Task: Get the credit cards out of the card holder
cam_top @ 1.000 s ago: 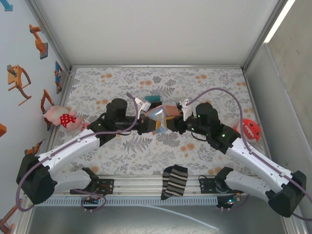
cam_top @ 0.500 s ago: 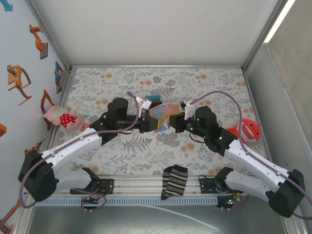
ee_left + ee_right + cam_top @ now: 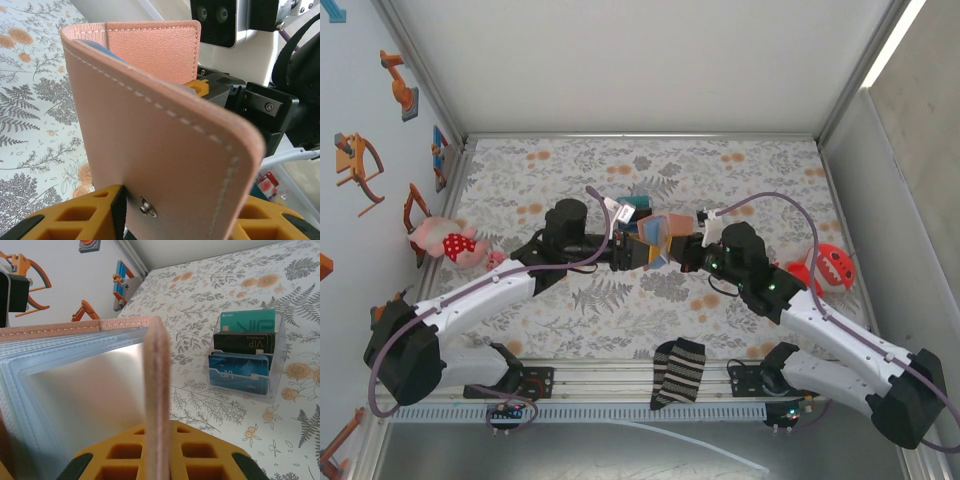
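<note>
The tan card holder hangs open above the mat's middle, between both grippers. My right gripper is shut on one flap, seen edge-on between its yellow fingers. Clear plastic sleeves fan out to its left; I cannot tell whether a credit card lies inside. In the left wrist view the holder's outer cover with its snap stud stands across my left gripper, whose jaws are apart. A light-blue sliver shows behind the cover's top edge.
A clear stand holding teal, black and blue cards sits on the floral mat just beyond the grippers. A pink plush lies at the left edge, a red toy at the right, and a striped sock near the front rail.
The right gripper closed on the holder's flap and shifted slightly. The left gripper's jaws spread apart. The holder swung more upright and moved a little farther back.
</note>
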Robot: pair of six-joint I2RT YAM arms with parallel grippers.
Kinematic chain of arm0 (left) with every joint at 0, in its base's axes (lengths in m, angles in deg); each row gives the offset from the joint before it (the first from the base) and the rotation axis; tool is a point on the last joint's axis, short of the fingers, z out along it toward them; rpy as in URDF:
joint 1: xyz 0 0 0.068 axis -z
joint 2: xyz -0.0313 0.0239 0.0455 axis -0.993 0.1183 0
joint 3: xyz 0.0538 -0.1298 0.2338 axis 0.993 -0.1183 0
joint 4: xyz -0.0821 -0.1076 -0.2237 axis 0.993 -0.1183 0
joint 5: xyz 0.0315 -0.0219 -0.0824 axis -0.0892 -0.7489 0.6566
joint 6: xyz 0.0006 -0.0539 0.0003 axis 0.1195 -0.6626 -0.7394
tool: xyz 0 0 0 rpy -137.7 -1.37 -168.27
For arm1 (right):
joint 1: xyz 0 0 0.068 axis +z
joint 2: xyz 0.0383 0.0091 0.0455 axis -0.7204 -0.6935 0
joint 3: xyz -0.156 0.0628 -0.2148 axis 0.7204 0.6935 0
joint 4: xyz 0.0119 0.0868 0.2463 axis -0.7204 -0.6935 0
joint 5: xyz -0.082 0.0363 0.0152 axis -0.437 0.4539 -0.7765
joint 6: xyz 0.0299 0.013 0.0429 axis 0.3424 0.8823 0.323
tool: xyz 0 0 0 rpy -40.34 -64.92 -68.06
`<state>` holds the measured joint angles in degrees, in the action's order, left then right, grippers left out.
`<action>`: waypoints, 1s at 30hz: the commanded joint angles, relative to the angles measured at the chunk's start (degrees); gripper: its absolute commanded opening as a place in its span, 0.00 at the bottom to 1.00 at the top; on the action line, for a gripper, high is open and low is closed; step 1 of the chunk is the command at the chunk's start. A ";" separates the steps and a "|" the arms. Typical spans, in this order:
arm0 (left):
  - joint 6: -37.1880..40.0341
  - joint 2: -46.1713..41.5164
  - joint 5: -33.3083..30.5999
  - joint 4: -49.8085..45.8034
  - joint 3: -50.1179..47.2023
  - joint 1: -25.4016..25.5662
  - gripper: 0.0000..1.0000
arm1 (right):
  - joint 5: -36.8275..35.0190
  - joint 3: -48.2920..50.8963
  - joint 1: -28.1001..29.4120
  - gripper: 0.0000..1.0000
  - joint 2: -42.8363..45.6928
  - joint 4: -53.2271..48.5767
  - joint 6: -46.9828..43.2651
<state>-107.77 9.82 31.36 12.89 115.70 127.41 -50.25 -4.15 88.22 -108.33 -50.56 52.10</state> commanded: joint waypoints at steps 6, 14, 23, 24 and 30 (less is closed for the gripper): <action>1.86 -1.62 2.56 0.85 0.81 0.01 0.43 | -1.26 0.71 -0.47 0.00 1.33 1.89 0.71; 4.40 -4.08 2.47 -2.70 0.68 -0.26 0.38 | -1.61 0.82 -0.64 0.00 2.16 1.32 0.54; 5.10 -4.50 1.67 -3.31 0.44 -0.43 0.21 | -0.66 0.51 -0.73 0.00 2.18 1.53 0.66; 5.08 -4.57 1.25 -3.48 0.43 -0.48 0.20 | -0.27 0.47 -0.73 0.00 2.18 1.64 0.80; 5.04 -4.39 -2.21 -5.21 0.70 -0.55 0.29 | 2.13 0.19 -0.73 0.00 2.01 1.62 0.55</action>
<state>-103.57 6.82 30.33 8.43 115.70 127.00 -49.75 -3.98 87.52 -107.15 -50.52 52.12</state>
